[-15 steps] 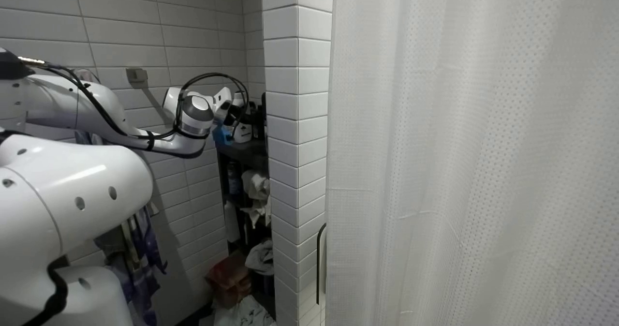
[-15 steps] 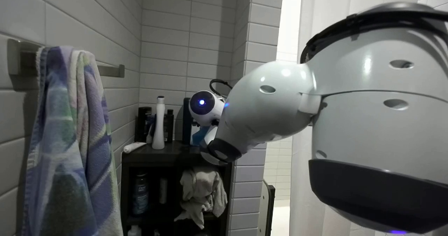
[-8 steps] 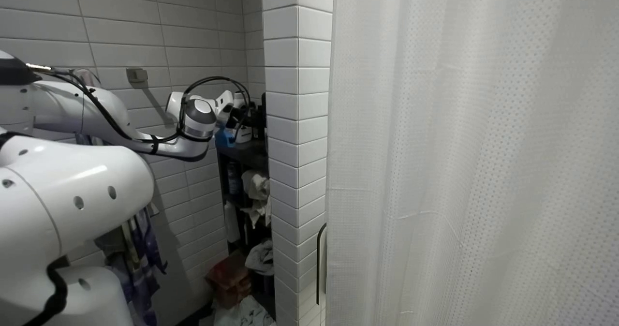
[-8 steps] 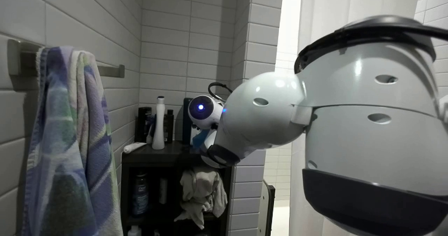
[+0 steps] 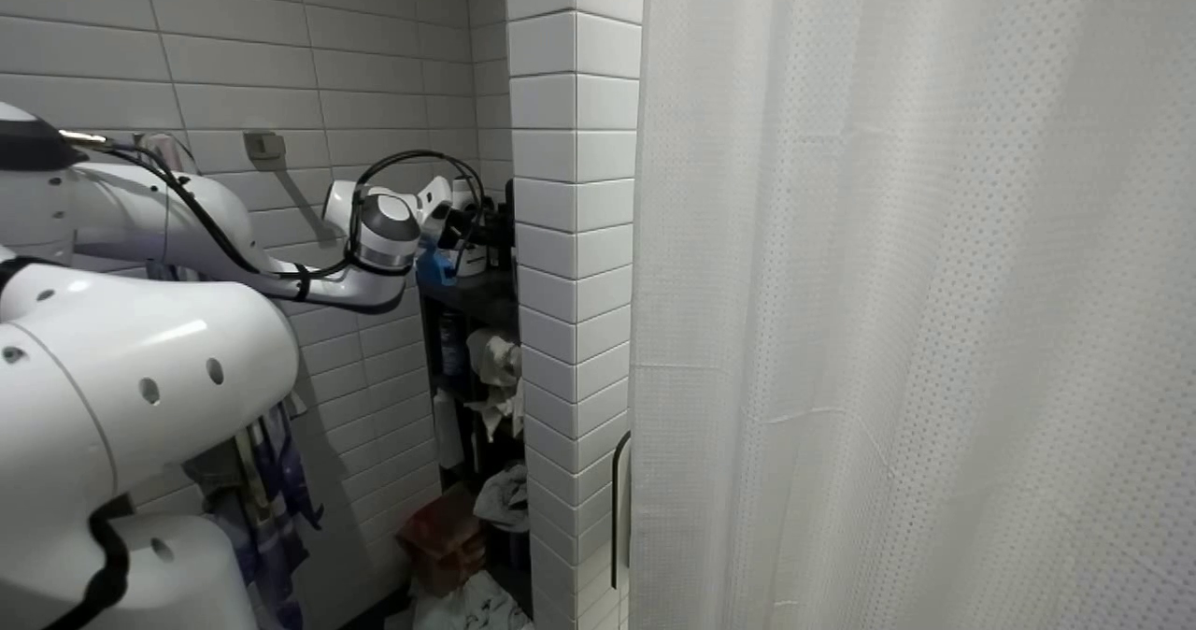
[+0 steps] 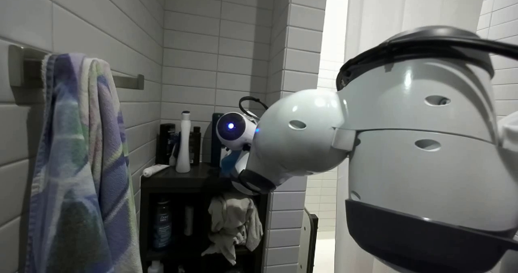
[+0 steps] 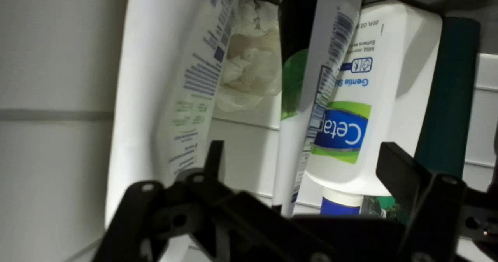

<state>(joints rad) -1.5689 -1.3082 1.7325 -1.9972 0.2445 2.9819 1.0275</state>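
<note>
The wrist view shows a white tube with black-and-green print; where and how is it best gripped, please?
I'd probably pinch the white tube near its narrow end, from the wrist view's side: it tapers there, lines up with the open claw, and has the Cetaphil bottle behind.

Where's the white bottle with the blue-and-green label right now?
In the wrist view, the white bottle is right of centre, between the black-patched white container and the dark green container.

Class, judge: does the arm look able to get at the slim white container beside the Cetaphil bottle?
Probably yes: in the wrist view, the open tool brackets the container, though the Cetaphil bottle crowds one side.
</note>
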